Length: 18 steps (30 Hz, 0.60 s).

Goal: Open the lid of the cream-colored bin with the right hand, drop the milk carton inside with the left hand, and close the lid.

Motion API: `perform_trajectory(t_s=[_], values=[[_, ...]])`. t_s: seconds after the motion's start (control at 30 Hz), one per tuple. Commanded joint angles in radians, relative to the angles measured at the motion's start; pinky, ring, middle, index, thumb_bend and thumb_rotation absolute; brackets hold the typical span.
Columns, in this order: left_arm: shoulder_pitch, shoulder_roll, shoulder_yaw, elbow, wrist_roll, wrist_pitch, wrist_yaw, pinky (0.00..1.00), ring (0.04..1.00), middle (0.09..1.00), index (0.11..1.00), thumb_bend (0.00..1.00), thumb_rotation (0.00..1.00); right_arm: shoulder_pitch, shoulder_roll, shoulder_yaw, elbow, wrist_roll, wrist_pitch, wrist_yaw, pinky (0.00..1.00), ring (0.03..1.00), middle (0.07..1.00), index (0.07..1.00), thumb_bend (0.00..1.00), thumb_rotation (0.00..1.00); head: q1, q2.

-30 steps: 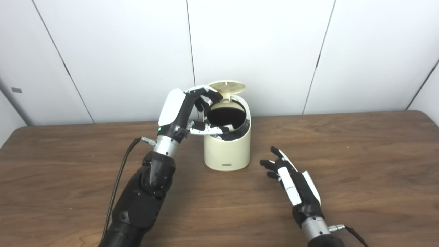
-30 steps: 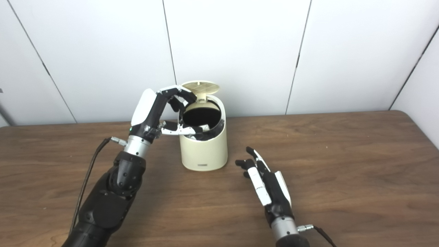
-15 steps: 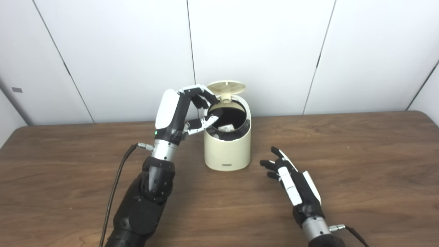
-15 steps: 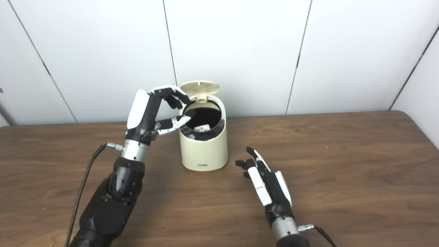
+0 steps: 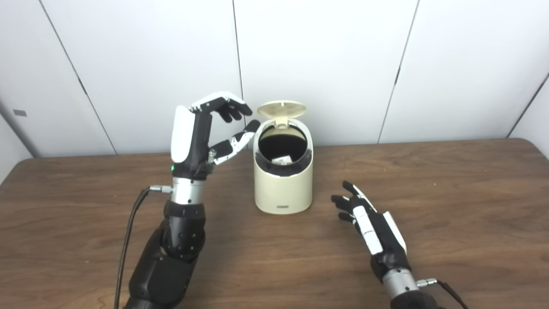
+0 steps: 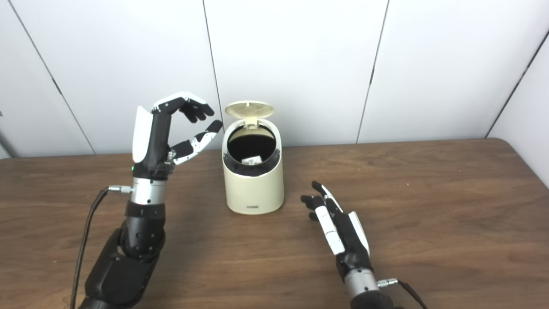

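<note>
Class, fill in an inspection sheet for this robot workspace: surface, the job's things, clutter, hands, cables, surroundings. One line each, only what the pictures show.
Surface: brown wooden table.
Job's things: cream-colored bin upright, lid raised at the back; a small pale object, probably the milk carton, lies inside the dark opening.
Clutter: nothing seen.
Hands: left hand raised beside the bin, open, holding nothing; right hand low over the table right of the bin, open.
Cables: black cable runs from the left wrist; a short one from the right wrist.
Surroundings: white panelled wall behind.
</note>
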<state>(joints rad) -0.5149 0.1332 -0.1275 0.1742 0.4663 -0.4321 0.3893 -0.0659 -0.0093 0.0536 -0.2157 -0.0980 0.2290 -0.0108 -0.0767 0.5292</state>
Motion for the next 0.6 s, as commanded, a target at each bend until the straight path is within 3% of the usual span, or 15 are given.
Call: perform_trajectory(t_s=[0.0,0.13,0.27,0.33,0.4,0.43,0.5,0.57], values=[[-0.006,-0.004,0.029,-0.054,-0.03,0.022,-0.016,0.36,0.443,0.502,0.482,0.48,0.0,-0.054,0.006,-0.012,-0.037,0.011,-0.062,-0.008,0.83,0.888,0.885,0.91,0.5,0.92,-0.004,0.004],[0.062,-0.024,0.088,-0.118,-0.113,0.123,-0.067,0.35,0.442,0.5,0.489,0.48,0.0,-0.119,-0.027,-0.013,0.002,-0.065,-0.144,-0.042,0.82,0.911,0.933,0.909,0.54,0.9,-0.008,0.007],[0.113,-0.051,0.13,-0.148,-0.229,0.212,-0.126,0.34,0.444,0.515,0.509,0.48,0.0,-0.187,-0.051,-0.007,-0.006,-0.132,-0.127,-0.053,0.78,0.893,0.939,0.909,0.52,0.89,-0.013,0.009],[0.142,-0.052,0.138,-0.165,-0.241,0.272,-0.155,0.41,0.474,0.495,0.511,0.5,0.0,-0.23,-0.06,-0.007,-0.016,-0.149,-0.1,-0.048,0.77,0.918,0.987,0.91,0.52,0.87,-0.013,0.01],[0.172,-0.052,0.141,-0.186,-0.258,0.333,-0.187,0.48,0.54,0.585,0.501,0.5,0.06,-0.277,-0.072,-0.009,-0.011,-0.159,-0.093,-0.04,0.78,0.925,0.983,0.91,0.54,0.88,-0.013,0.011],[0.187,-0.056,0.146,-0.198,-0.284,0.364,-0.207,0.54,0.593,0.639,0.616,0.55,0.27,-0.301,-0.081,-0.005,-0.013,-0.176,-0.077,-0.033,0.78,0.896,0.934,0.906,0.55,0.88,-0.012,0.011],[0.208,-0.061,0.149,-0.212,-0.315,0.403,-0.234,0.6,0.657,0.699,0.693,0.57,0.43,-0.334,-0.094,0.002,-0.022,-0.2,-0.038,-0.017,0.78,0.869,0.903,0.903,0.55,0.92,-0.011,0.012],[0.231,-0.066,0.149,-0.221,-0.338,0.427,-0.253,0.64,0.698,0.738,0.74,0.57,0.52,-0.381,-0.104,0.01,-0.024,-0.217,-0.004,0.0,0.76,0.855,0.9,0.909,0.55,0.92,-0.012,0.011]])
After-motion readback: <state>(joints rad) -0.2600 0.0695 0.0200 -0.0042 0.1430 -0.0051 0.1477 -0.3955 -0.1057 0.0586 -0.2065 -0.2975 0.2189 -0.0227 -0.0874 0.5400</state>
